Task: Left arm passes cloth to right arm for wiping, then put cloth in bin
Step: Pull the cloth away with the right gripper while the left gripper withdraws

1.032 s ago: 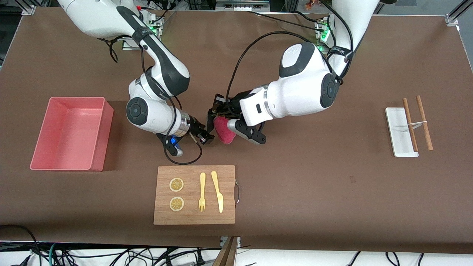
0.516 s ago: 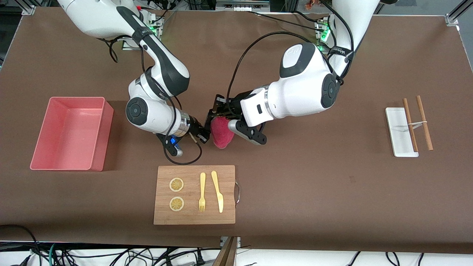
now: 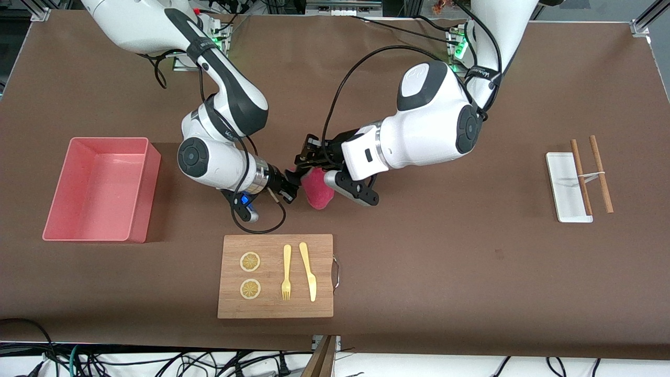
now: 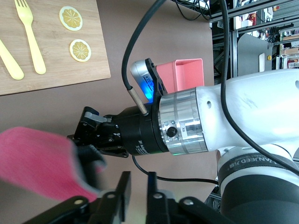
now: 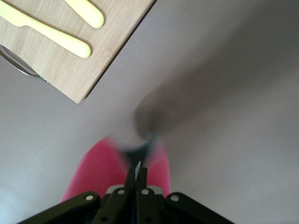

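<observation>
Above the brown tabletop (image 3: 419, 262), the right end effector (image 3: 291, 184) pinches the fuzzy crimson cloth (image 3: 317, 192), the left end effector (image 3: 309, 166) parting beside it.

Crimson-pink fuzzy cloth (image 3: 318, 191) with grey edge, hanging bunched in the air over bare table mid-table, pink rectangular bin (image 3: 99, 188) upright toward the right arm's end, open-topped.

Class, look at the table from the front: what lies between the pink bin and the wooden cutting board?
Nothing: in the front view, only bare brown table separates the bin from the cutting board.
</observation>
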Action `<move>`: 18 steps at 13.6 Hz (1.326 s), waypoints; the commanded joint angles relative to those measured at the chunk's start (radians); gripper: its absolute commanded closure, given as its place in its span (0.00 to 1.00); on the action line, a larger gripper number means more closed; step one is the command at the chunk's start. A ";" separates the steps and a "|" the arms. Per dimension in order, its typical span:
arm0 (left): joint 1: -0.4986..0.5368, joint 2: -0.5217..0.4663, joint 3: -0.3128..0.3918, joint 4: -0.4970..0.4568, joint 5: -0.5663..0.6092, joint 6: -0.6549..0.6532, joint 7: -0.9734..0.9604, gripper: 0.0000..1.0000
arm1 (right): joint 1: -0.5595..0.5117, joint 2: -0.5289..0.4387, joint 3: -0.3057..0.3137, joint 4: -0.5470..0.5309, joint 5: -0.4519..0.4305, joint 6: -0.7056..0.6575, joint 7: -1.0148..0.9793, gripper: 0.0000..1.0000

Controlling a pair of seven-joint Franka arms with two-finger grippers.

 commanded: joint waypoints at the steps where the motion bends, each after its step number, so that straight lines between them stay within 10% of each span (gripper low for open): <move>1: 0.001 -0.017 0.007 0.007 -0.009 0.003 0.004 0.00 | -0.010 -0.025 0.008 -0.008 0.010 -0.014 -0.013 1.00; 6: 0.002 -0.048 0.015 -0.003 0.089 -0.003 -0.005 0.00 | -0.008 -0.025 0.017 -0.019 0.007 -0.063 -0.022 1.00; 14: 0.088 -0.157 0.017 -0.035 0.639 -0.227 0.001 0.00 | -0.005 -0.017 0.017 -0.117 -0.011 -0.066 -0.148 1.00; 18: 0.124 -0.186 0.018 -0.033 0.736 -0.295 0.004 0.00 | -0.007 0.003 -0.034 -0.156 -0.092 -0.066 -0.266 1.00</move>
